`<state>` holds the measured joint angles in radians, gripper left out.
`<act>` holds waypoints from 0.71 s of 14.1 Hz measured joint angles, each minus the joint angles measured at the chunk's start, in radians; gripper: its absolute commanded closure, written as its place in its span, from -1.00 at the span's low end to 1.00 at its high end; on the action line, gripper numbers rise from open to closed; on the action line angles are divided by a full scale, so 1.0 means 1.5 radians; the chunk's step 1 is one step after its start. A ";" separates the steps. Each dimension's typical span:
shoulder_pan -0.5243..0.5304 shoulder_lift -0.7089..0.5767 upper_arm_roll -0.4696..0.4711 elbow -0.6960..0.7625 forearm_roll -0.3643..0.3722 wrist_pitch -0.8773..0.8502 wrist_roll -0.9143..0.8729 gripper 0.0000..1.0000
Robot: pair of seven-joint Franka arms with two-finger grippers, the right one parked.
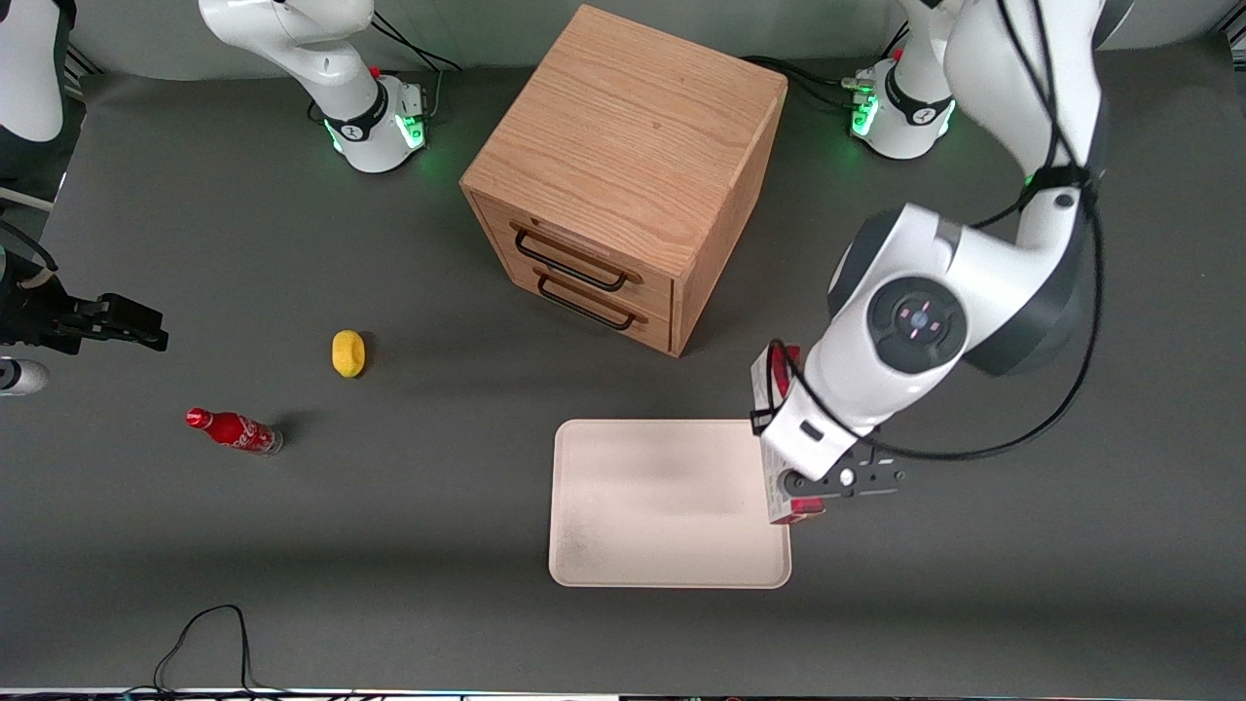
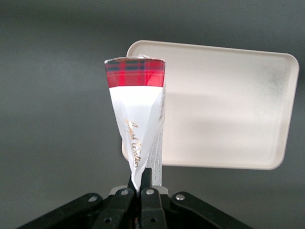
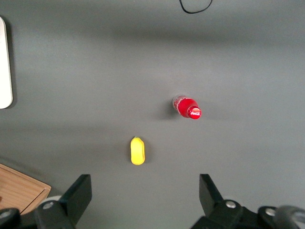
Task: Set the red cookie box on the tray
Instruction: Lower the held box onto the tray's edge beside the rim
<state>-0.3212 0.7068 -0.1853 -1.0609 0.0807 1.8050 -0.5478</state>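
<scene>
While a red soda bottle and a yellow lump lie toward the parked arm's end of the counter, the wooden drawer cabinet stands midway and the tray lies nearer the camera. Over the tray's edge toward the working arm, the pincer is clamped on the red cookie box, which hangs edge-on. This looks like the carry step; next, shift over the tray's middle, lower, release.

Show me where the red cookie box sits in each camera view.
Front view: red cookie box in the claw, at the tray edge nearest the working arm.
Left wrist view: box in the shut claw, tray underneath.
Right wrist view: not in it.
Shared landmark: the tray.
</scene>
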 measured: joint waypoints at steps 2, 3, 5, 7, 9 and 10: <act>0.000 0.042 0.000 -0.001 0.017 0.038 0.003 1.00; 0.000 0.063 -0.001 -0.001 0.023 0.053 0.004 1.00; -0.001 0.100 -0.001 -0.001 0.029 0.083 0.010 1.00; -0.002 0.126 -0.001 0.000 0.046 0.099 0.021 1.00; -0.007 0.143 -0.001 0.000 0.055 0.116 0.027 1.00; -0.010 0.149 -0.001 0.000 0.058 0.125 0.027 1.00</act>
<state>-0.3369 0.9302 -0.1874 -1.0611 0.1682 1.9918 -0.5065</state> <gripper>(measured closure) 0.974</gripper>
